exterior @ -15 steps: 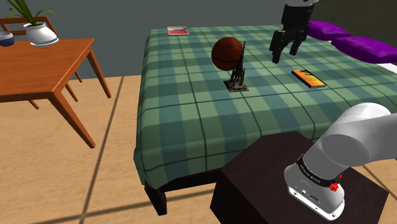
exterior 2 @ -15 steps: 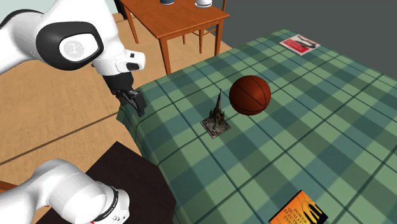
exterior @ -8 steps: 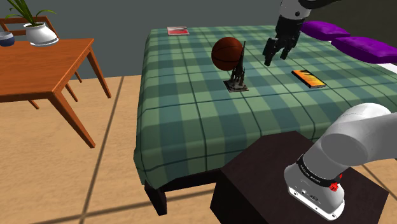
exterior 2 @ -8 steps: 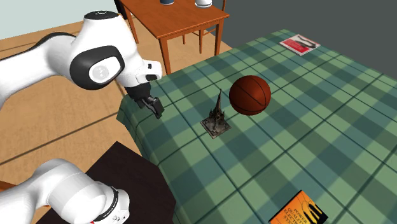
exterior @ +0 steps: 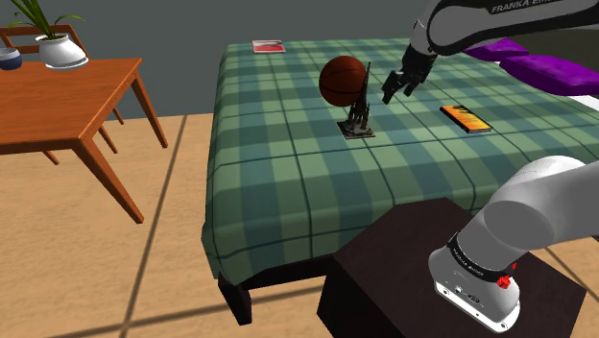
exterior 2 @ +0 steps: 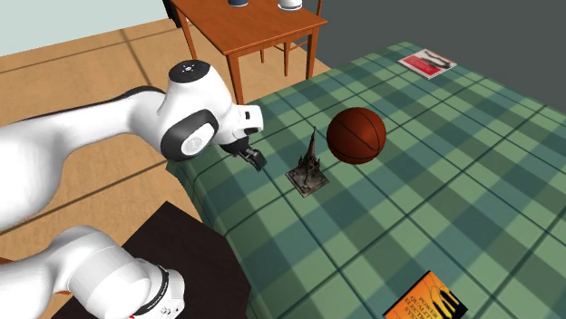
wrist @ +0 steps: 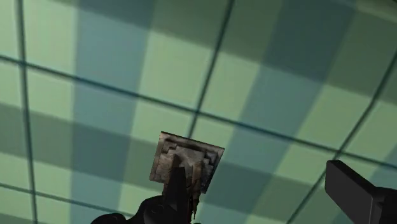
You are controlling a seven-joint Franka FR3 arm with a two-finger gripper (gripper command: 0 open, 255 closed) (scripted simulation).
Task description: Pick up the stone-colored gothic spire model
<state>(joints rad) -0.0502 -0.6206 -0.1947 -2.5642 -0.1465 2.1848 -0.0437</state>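
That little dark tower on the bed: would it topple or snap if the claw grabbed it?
Probably tippy: the spire model is tall and thin on a small square base, standing on a plaid bedcover. Its tip looks slender, so it is likely fragile. The basketball close by might roll if bumped.

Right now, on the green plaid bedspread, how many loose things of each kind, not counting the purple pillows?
Balls: 1, the reddish-brown basketball
Models: 1, the dark grey gothic spire model on a square base
Printed items: 2, the orange-and-black book and the red-and-white magazine
Total: 4
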